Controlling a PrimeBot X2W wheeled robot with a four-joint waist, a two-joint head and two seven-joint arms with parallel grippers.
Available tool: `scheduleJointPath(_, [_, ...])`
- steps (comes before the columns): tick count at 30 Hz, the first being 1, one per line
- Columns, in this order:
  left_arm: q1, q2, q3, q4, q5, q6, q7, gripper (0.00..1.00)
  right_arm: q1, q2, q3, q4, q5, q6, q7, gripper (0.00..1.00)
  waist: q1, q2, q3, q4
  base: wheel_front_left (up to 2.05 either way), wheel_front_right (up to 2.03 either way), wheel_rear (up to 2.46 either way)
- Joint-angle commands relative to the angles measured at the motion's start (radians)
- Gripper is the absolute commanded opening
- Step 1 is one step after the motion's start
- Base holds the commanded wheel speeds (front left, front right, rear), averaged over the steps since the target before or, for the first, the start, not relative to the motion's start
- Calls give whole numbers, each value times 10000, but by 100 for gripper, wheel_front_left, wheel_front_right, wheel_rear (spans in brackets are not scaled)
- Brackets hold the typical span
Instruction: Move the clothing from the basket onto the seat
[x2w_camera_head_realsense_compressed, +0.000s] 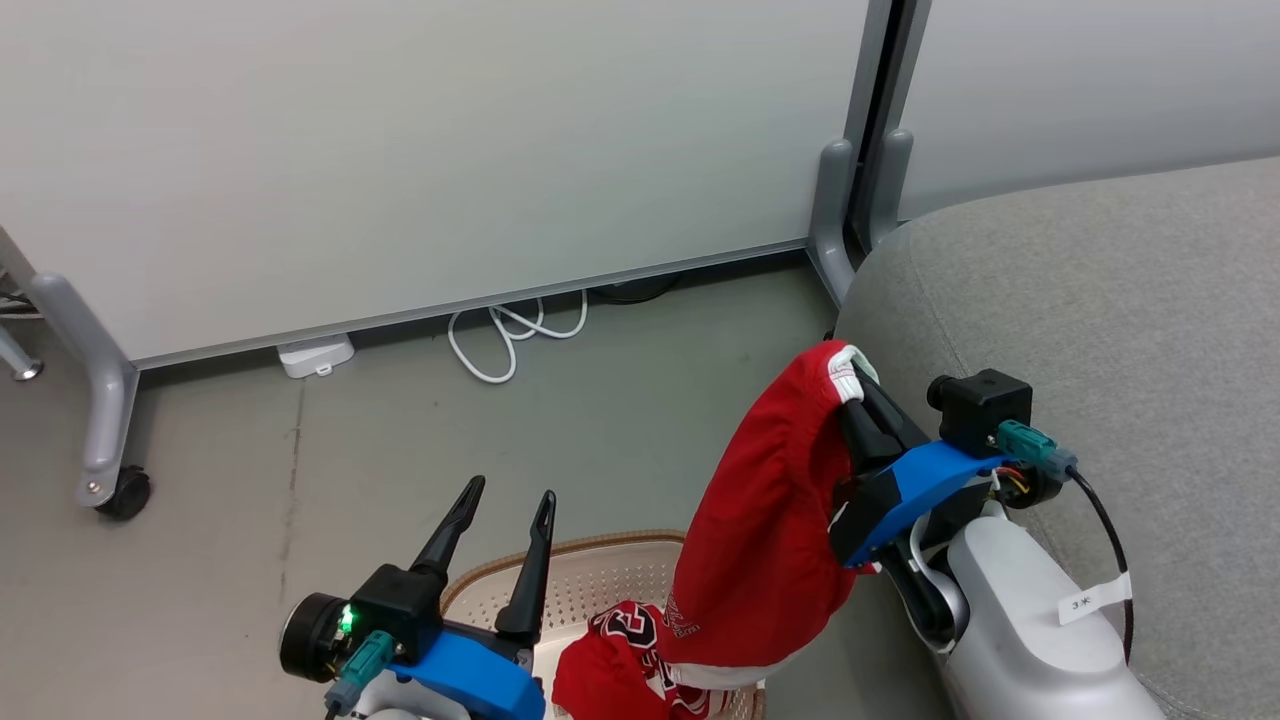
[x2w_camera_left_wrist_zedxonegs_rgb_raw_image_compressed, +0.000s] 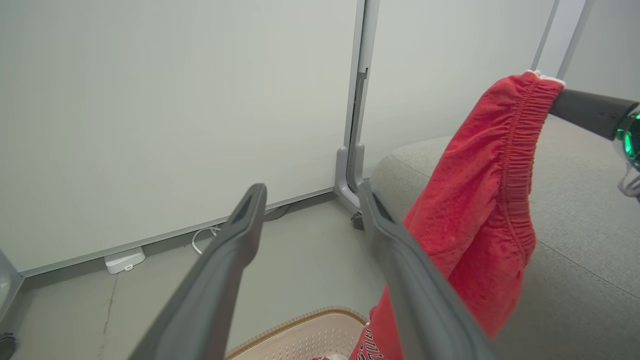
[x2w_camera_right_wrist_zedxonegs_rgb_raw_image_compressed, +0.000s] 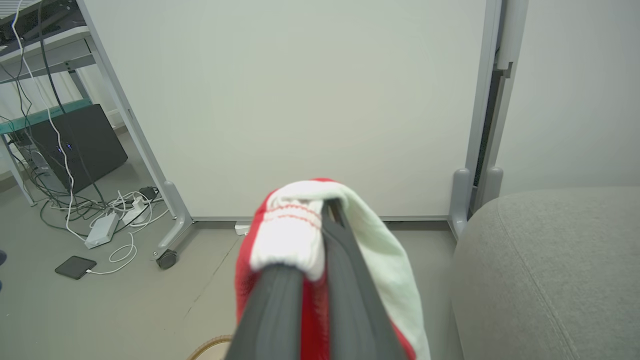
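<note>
A red garment (x2w_camera_head_realsense_compressed: 770, 530) with a white waistband hangs from my right gripper (x2w_camera_head_realsense_compressed: 858, 385), which is shut on its top edge beside the grey seat (x2w_camera_head_realsense_compressed: 1120, 300). Its lower hem still reaches into the cream basket (x2w_camera_head_realsense_compressed: 600, 575) at the bottom of the head view. A second red piece of clothing (x2w_camera_head_realsense_compressed: 610, 670) with black-and-white lettering lies in the basket. My left gripper (x2w_camera_head_realsense_compressed: 508, 505) stands open above the basket's near left rim, empty. In the left wrist view the hanging garment (x2w_camera_left_wrist_zedxonegs_rgb_raw_image_compressed: 480, 210) is just right of my left fingers (x2w_camera_left_wrist_zedxonegs_rgb_raw_image_compressed: 235, 240). The right wrist view shows the waistband (x2w_camera_right_wrist_zedxonegs_rgb_raw_image_compressed: 295, 235) pinched between my fingers.
White partition panels (x2w_camera_head_realsense_compressed: 430, 150) on grey wheeled feet (x2w_camera_head_realsense_compressed: 125, 490) stand behind. A white cable loop (x2w_camera_head_realsense_compressed: 500, 340) and a small white box (x2w_camera_head_realsense_compressed: 315, 355) lie on the floor by the panel. Cables, a power strip and a dark box (x2w_camera_right_wrist_zedxonegs_rgb_raw_image_compressed: 85, 145) sit far left.
</note>
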Motion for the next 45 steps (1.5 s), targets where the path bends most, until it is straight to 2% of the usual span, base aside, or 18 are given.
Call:
scheduleJointPath(1, [-21,-5,61,6,41,-72,-27,100,70,-27,2,-60,-78,1,-55,0,0,-1,5,-79,0,0,0])
scheduleJointPath(9, [-140,-63,-27,-120,79,-88,-27,100,-43,-27,-32,-348,-72,1,-55,0,0,-1,194,-930,0,0,0])
scheduleJointPath(21, [-497,193,-281,-241,-129,-91,-27,100,-36,-22,-179,-632,-75,1,-53,0,0,-1,563,-2763,0,0,0])
scheduleJointPath(29, [-585,226,-355,-302,25,-92,-27,100,2,-19,-336,-766,83,1,-55,0,0,-1,798,-3756,0,0,0])
scheduleJointPath(37, [-689,325,-463,-297,-23,-92,-27,100,56,-19,-314,-842,171,1,-53,0,0,-1,933,-4368,0,0,0])
scheduleJointPath(45, [-687,321,-535,-271,-89,-93,-27,100,153,-19,-271,-856,198,1,-53,0,0,-1,930,-4551,0,0,0])
